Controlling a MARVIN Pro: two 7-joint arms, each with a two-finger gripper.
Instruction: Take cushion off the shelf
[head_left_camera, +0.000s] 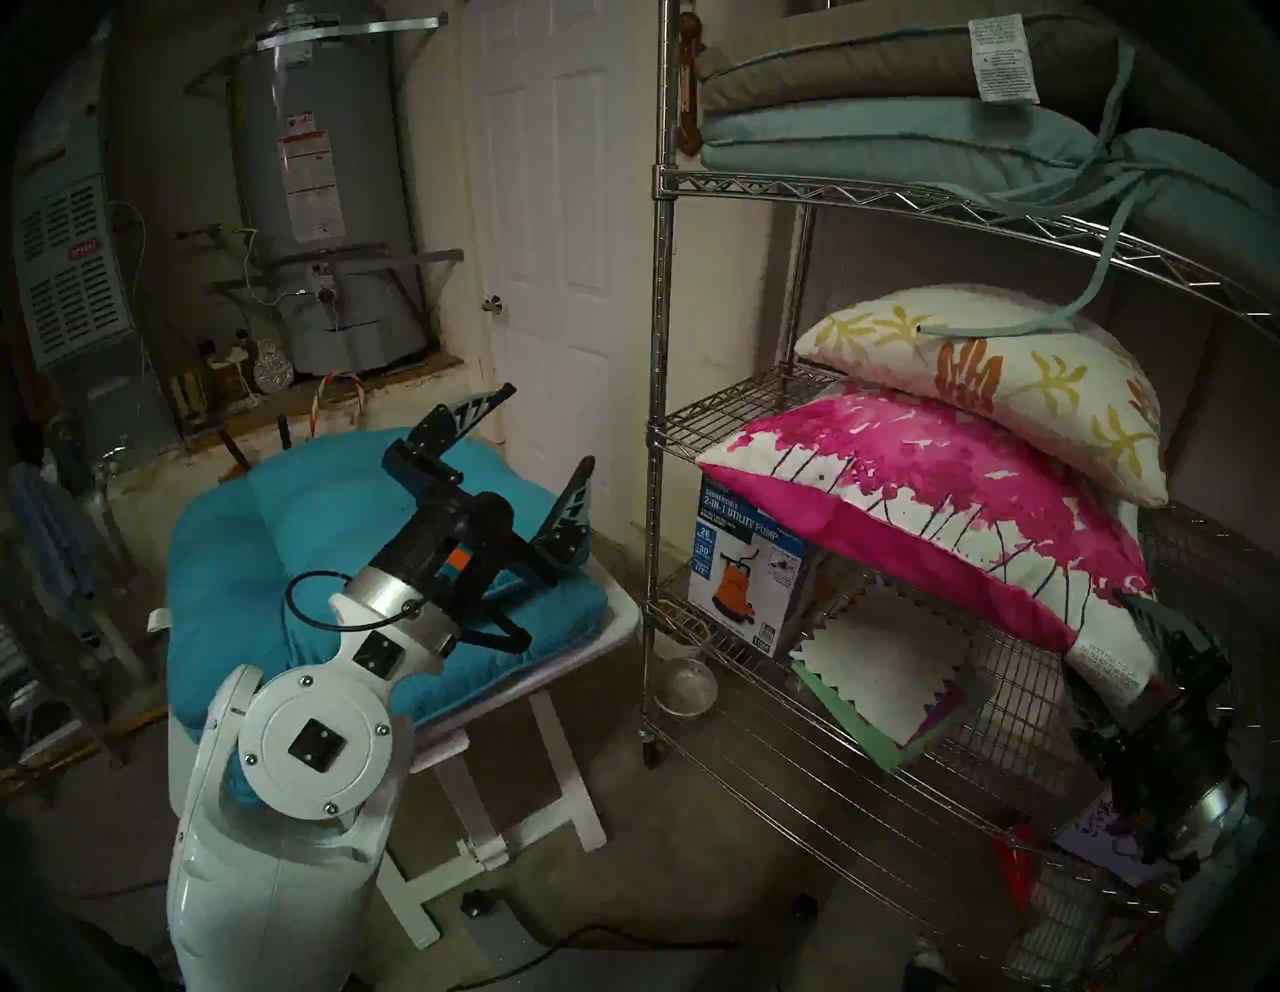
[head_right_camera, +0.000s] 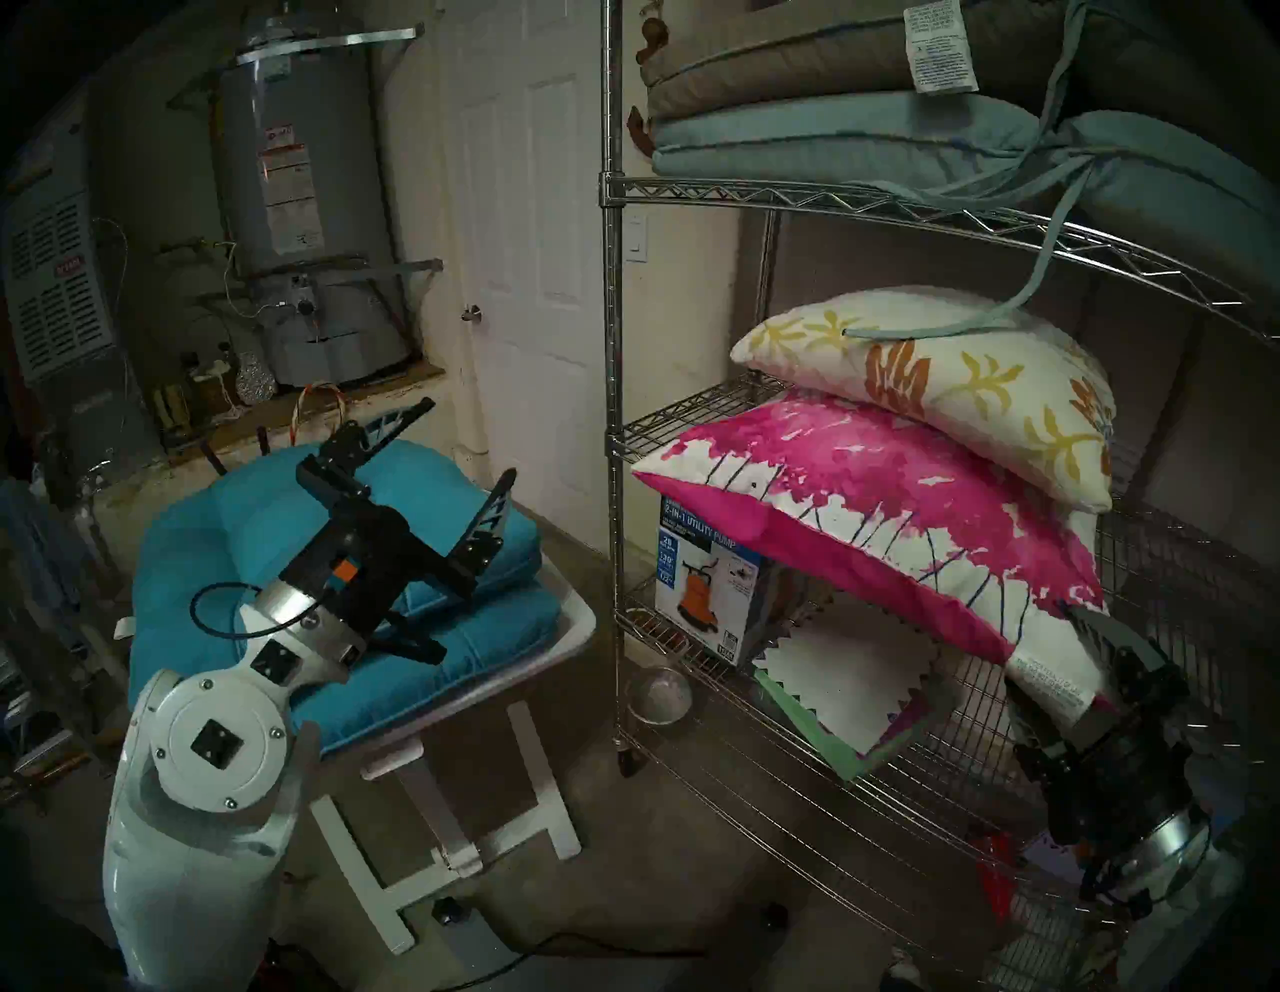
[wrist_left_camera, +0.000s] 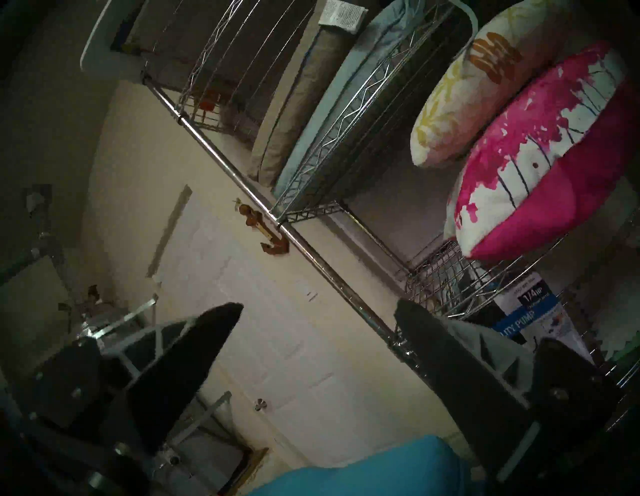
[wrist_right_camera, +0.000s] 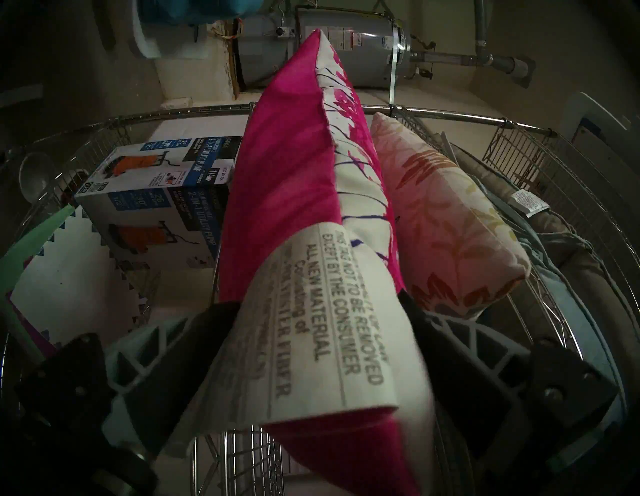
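pink cushion (head_left_camera: 921, 512) overhanging shelf (head_left_camera: 762, 409) edge

Both arms raised, both grippers spread wide.

The left arm stood at the seven o'clock quarter of the head view, its white forearm rising to a silver wrist collar and black hand aimed toward one o'clock. The left gripper (head_left_camera: 550, 443) had its fingers far apart, with nothing between them. The right arm entered at four o'clock, dim and partly beyond the dark rim, so that its pose was only roughly legible. The right gripper (wrist_right_camera: 313, 324) was likewise splayed, one finger to either side of fabric lying between them; actual contact could not be confirmed.
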